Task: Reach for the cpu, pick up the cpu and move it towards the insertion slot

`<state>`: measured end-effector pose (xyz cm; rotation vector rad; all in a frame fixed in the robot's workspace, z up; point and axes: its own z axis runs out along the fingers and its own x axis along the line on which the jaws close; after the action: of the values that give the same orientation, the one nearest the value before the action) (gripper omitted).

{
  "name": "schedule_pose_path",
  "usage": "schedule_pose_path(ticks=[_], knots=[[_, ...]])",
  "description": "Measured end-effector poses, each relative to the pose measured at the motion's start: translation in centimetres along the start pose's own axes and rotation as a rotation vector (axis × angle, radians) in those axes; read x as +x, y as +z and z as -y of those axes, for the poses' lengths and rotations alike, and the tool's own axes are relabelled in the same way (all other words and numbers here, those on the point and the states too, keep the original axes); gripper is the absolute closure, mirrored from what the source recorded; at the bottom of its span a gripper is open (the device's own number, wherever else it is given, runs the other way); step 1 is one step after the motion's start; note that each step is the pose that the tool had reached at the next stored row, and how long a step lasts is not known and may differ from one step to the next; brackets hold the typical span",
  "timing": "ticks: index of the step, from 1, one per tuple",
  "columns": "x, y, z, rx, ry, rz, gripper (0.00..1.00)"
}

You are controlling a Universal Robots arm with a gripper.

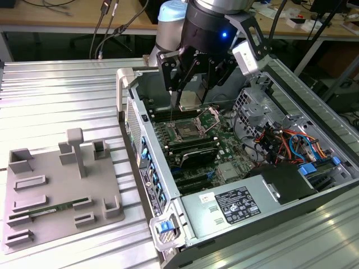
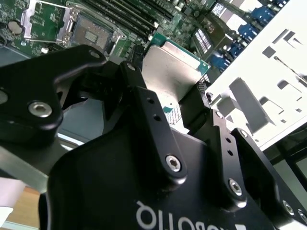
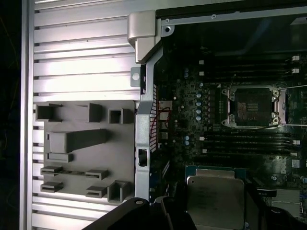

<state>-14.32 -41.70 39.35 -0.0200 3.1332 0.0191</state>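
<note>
Exterior view, from its left to its right: we see the grey holder tray outside the computer case. Inside the case the gripper pinches the chip, lifted just above and beside the open socket.

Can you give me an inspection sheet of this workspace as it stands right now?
Surface: ribbed silver metal table, bearing a flat grey plastic fixture tray and an open grey computer case.
Job's things: thin square silvery-faced cpu held in the air above the motherboard; square dark insertion slot with shiny frame stands open and empty.
Clutter: a thin green memory stick lies in the tray.
Grippers: black gripper, fingers shut on the cpu's edges.
Cables: red, orange and blue wires inside the case; black leads hang behind the table.
Surroundings: wooden bench behind.
</note>
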Motion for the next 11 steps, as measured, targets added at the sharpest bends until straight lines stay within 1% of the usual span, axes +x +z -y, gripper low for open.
schedule_pose_path(ticks=[4, 11], knots=[[0.00, 0.01, -0.38, 0.0000, 0.000, 0.0000, 0.45], [-0.01, 0.01, -0.70, 0.0000, 0.000, 0.0000, 0.45]])
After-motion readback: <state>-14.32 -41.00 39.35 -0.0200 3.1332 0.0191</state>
